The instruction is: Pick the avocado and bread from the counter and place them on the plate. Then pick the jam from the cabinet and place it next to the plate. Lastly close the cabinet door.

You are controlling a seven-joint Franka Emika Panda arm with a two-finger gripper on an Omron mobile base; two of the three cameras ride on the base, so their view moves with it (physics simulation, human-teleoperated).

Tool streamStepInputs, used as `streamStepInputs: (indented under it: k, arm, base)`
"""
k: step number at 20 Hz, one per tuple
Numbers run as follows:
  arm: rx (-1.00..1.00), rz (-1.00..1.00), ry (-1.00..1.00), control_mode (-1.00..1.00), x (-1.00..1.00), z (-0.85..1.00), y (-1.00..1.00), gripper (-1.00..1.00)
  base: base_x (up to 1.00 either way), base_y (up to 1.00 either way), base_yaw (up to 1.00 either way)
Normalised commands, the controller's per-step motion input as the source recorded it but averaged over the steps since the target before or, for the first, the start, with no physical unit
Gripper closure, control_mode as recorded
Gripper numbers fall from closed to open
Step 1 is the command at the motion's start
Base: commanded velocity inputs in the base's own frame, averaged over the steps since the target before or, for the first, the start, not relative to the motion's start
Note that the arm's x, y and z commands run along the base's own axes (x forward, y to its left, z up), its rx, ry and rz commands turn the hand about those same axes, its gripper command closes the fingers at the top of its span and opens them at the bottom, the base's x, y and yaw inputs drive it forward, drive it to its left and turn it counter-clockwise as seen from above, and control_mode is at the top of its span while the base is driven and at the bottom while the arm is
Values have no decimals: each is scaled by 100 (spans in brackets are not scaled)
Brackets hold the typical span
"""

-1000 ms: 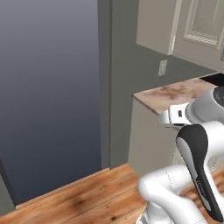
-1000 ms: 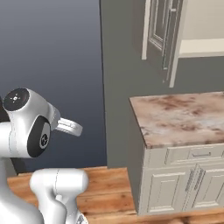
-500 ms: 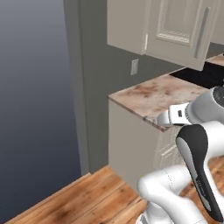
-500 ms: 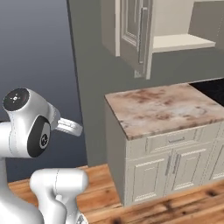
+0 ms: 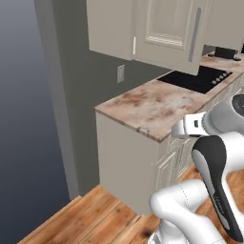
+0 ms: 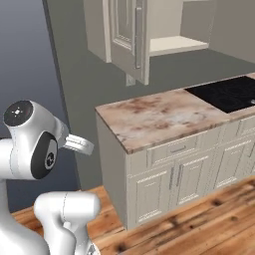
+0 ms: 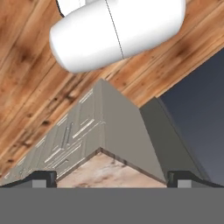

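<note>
The counter (image 5: 152, 107) (image 6: 159, 117) is a marbled beige slab over cream drawers, and its near end is bare. Above it hangs the cream cabinet (image 6: 177, 45) with one shelf showing. The cabinet door (image 6: 127, 35) (image 5: 167, 24) stands swung open, its grey bar handle (image 6: 138, 30) facing out. My gripper (image 7: 112, 178) is open, its two dark fingertips (image 7: 43, 177) wide apart with nothing between them. It hangs short of the counter's corner (image 7: 109, 168), looking down. The avocado, bread, plate and jam are out of view.
A black cooktop (image 5: 195, 78) (image 6: 229, 92) is set into the counter further right. A wall outlet (image 5: 121, 73) sits behind the counter's left end. A dark grey wall (image 5: 71, 95) stands left of the counter. Wooden floor (image 6: 199, 224) lies in front of the drawers.
The base has driven on, so the whole picture has shifted: counter and cabinet lie more to the middle and the cooktop has come into view. The arm's pose and the open gripper look unchanged.
</note>
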Motion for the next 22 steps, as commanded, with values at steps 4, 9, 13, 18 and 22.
streamStepInputs:
  k: [4, 9, 13, 18, 22]
  arm:
    - [0, 0, 0, 100, 0, 0, 0, -100]
    - [0, 0, 0, 100, 0, 0, 0, -100]
    - [0, 0, 0, 100, 0, 0, 0, -100]
    - [0, 0, 0, 100, 0, 0, 0, -100]
    - [0, 0, 0, 100, 0, 0, 0, -100]
  base:
    - [0, -21, -21]
    - [2, -43, -12]
    - [0, -56, -4]
    - [0, -64, -1]
    - [0, -63, 0]
